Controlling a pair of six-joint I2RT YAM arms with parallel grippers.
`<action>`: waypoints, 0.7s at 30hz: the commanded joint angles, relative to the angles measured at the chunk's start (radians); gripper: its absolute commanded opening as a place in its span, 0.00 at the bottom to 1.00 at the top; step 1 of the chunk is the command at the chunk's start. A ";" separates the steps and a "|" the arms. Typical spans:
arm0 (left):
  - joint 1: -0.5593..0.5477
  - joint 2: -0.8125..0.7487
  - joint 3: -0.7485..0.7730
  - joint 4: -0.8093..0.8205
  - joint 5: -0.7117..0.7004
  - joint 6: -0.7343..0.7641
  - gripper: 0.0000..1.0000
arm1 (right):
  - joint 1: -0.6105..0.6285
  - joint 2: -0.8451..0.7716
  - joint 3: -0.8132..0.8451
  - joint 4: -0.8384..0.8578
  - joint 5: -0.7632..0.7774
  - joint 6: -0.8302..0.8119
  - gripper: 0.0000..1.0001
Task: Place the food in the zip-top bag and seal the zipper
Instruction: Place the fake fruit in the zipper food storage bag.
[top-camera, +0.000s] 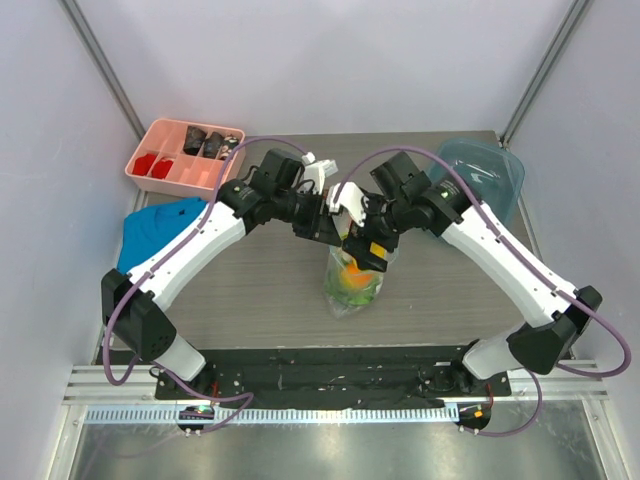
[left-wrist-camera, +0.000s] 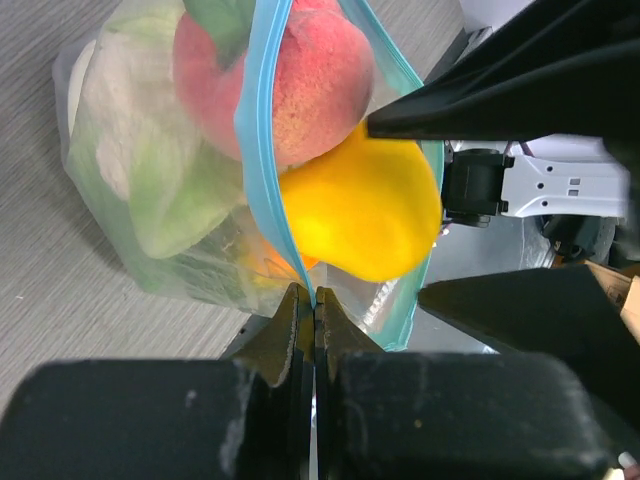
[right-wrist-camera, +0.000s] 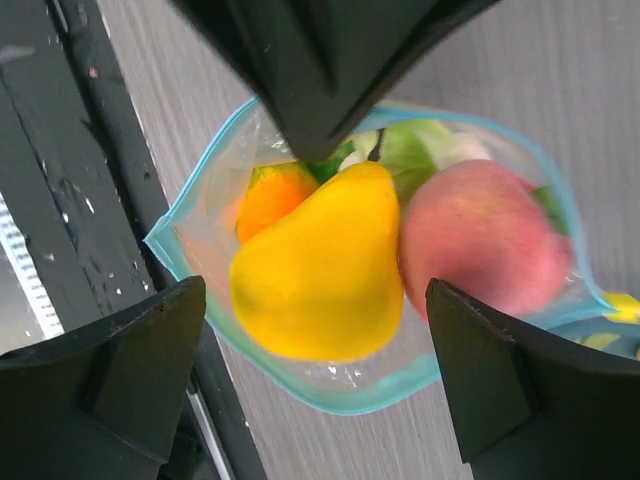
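The clear zip-top bag (top-camera: 353, 280) stands on the table's middle, mouth up and open. Its light-blue zipper strip (left-wrist-camera: 262, 160) runs round the mouth. Inside are a yellow pear-shaped fruit (right-wrist-camera: 320, 270), a red fruit (right-wrist-camera: 485, 240), an orange fruit (right-wrist-camera: 270, 195) and the pale green cabbage (left-wrist-camera: 150, 170). My left gripper (left-wrist-camera: 315, 300) is shut on one side of the zipper strip at the mouth edge. My right gripper (right-wrist-camera: 315, 345) is open, its fingers (right-wrist-camera: 120, 370) spread wide just above the bag's mouth and the yellow fruit, touching nothing.
A pink divided tray (top-camera: 185, 155) with small dark and red pieces stands at the back left. A blue folded cloth (top-camera: 160, 225) lies at the left. A teal plastic bowl (top-camera: 485, 175) stands at the back right. Both arms meet over the bag.
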 joint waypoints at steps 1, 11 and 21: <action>0.003 -0.022 0.043 0.024 0.030 -0.007 0.00 | -0.031 -0.019 0.126 0.001 0.029 0.154 0.96; 0.005 -0.026 0.038 0.027 0.030 -0.005 0.00 | -0.352 -0.010 0.065 -0.111 -0.127 0.328 0.79; 0.003 -0.031 0.038 0.026 0.026 0.001 0.00 | -0.406 0.028 -0.081 -0.111 -0.409 0.365 0.27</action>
